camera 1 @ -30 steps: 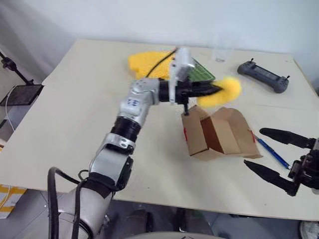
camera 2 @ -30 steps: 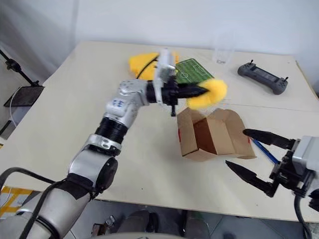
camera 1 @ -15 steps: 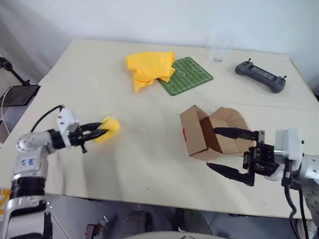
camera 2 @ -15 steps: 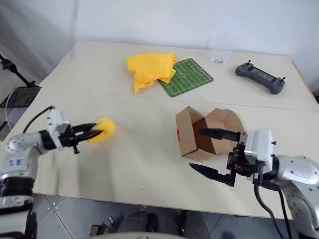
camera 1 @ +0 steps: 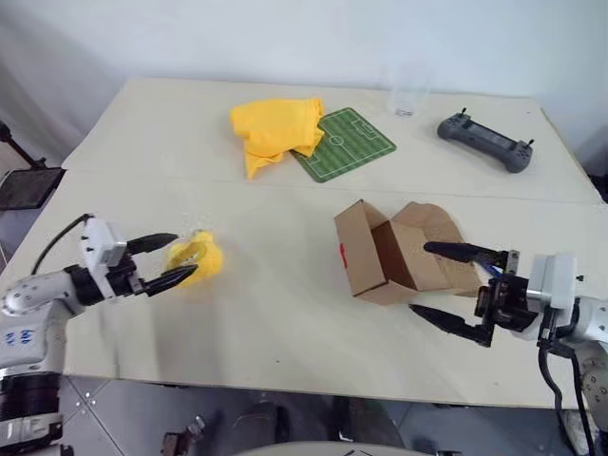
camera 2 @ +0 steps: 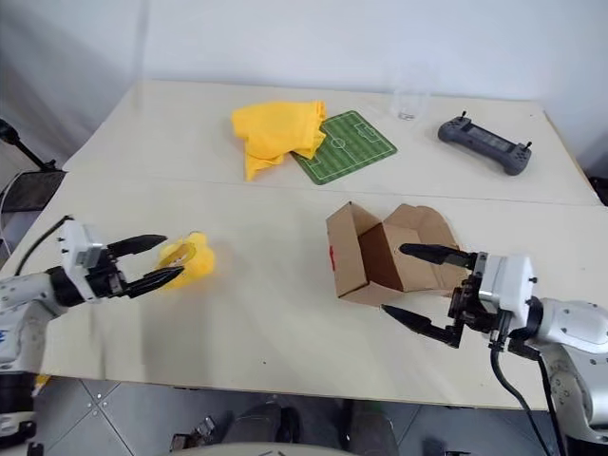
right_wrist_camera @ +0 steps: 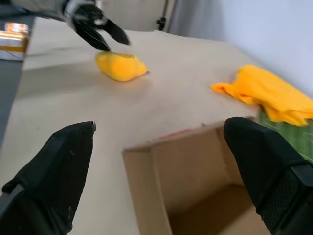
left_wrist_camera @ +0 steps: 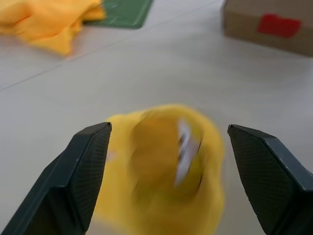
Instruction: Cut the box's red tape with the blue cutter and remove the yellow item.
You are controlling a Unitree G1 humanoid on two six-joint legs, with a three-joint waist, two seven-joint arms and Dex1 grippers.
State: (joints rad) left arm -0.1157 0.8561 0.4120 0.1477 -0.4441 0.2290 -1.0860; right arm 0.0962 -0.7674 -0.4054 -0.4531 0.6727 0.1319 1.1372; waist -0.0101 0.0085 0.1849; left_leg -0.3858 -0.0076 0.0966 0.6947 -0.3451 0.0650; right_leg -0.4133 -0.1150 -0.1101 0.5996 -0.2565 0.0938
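Observation:
The brown box (camera 1: 394, 252) stands open on the table, its red tape (camera 1: 342, 253) on the side facing left. The yellow item (camera 1: 197, 257) lies on the table far to the left of the box. My left gripper (camera 1: 163, 259) is open, a finger on each side of the item with gaps showing in the left wrist view (left_wrist_camera: 168, 128). My right gripper (camera 1: 454, 285) is open at the box's near right corner, nothing between its fingers. A small bit of blue (camera 1: 492, 270) behind that gripper may be the blue cutter; the rest is hidden.
At the back lie a yellow cloth (camera 1: 275, 128), a green football-pitch mat (camera 1: 353, 142), a clear glass (camera 1: 407, 95) and a grey controller (camera 1: 483, 142). The table's front edge runs just below both grippers.
My left arm swung the yellow item from above the box far to the left, came down to the table and opened. My right gripper moved in to the box's right side.

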